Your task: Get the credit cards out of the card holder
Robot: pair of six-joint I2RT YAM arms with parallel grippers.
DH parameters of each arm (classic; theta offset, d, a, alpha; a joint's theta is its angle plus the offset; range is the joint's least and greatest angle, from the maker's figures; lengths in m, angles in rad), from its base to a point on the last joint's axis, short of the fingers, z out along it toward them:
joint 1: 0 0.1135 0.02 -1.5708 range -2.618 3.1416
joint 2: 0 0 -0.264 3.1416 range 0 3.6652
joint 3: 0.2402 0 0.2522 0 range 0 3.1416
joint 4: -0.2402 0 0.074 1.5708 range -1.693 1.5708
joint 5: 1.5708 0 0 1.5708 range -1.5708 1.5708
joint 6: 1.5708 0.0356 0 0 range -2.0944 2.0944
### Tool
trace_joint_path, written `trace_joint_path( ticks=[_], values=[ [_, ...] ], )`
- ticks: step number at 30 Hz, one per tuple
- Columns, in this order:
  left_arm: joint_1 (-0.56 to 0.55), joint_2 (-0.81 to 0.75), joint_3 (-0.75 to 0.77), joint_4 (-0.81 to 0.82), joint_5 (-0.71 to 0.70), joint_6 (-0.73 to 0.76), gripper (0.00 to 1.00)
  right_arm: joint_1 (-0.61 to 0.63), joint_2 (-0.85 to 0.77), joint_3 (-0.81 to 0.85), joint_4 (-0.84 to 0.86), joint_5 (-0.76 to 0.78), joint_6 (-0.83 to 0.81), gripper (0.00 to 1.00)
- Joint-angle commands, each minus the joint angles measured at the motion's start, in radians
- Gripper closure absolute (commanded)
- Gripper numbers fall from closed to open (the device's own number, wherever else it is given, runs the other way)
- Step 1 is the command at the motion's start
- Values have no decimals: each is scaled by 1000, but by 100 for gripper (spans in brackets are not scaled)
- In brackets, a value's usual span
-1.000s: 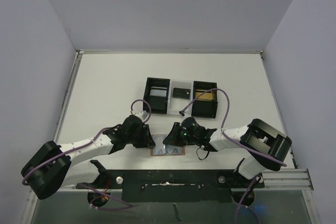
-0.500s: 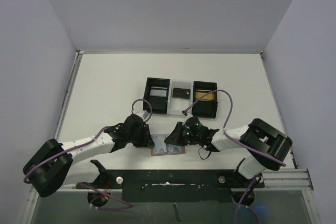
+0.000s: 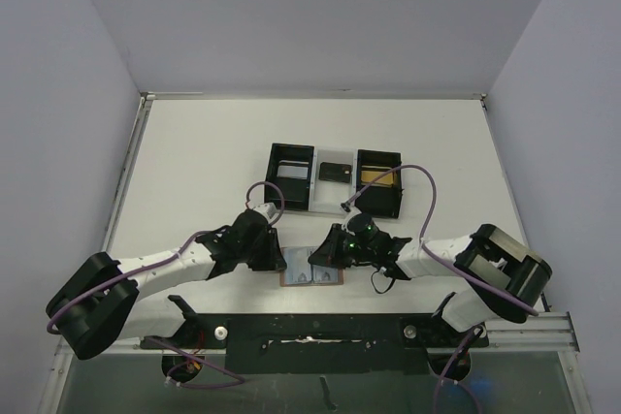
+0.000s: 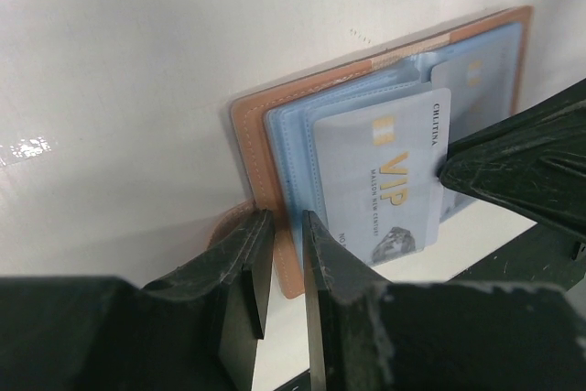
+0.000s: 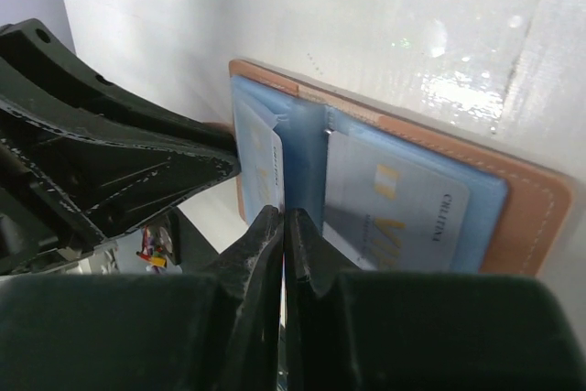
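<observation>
Card holder [image 3: 312, 277] lies open, blue lining up, on the table [image 3: 194, 172] just ahead of my bases and between my two grippers.

My left gripper [image 4: 282, 223] straddles the holder's tan outer edge, just beside the little side tab [image 4: 224, 231]. Its jaws stand narrow with the leather between them, so I am pinching that edge.

My right gripper [image 5: 282, 217] has its fingers pressed together. The tips are at the edge of the nearer silver-grey card [image 4: 380, 185], lettered VIP, which shows most of its face out of its blue pocket. I cannot tell whether the card's edge is caught between the fingers or only touched by them.

A second silver-grey card [image 5: 394, 208] of the same print sits in the other pocket, seated deeper.

Farther out on the table, well apart from the card holder, is the black tray [image 3: 275, 177] with three compartments:
- left compartment: a pale card [image 3: 291, 170]
- white middle: a black card [image 3: 335, 172]
- right compartment: a gold card [image 3: 376, 178]
</observation>
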Motion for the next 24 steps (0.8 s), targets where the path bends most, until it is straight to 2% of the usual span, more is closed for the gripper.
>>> trace_joint_path(
  ticks=[1,11,14,20,24],
  values=[
    [-8,8,11,-11,-50,25,81,-12,-46,23,-11,0,-37,100],
    [-14,7,18,-2,-48,31,81,-39,-80,8,-36,-46,-77,100],
    [-25,-35,31,-32,-90,17,81,-44,-76,1,-23,-52,-74,100],
    [-29,-192,48,-7,-126,10,70,-40,-28,8,26,-73,-57,100],
    [-29,-183,81,36,-42,28,67,-40,-13,2,44,-58,-42,100]
  ],
)
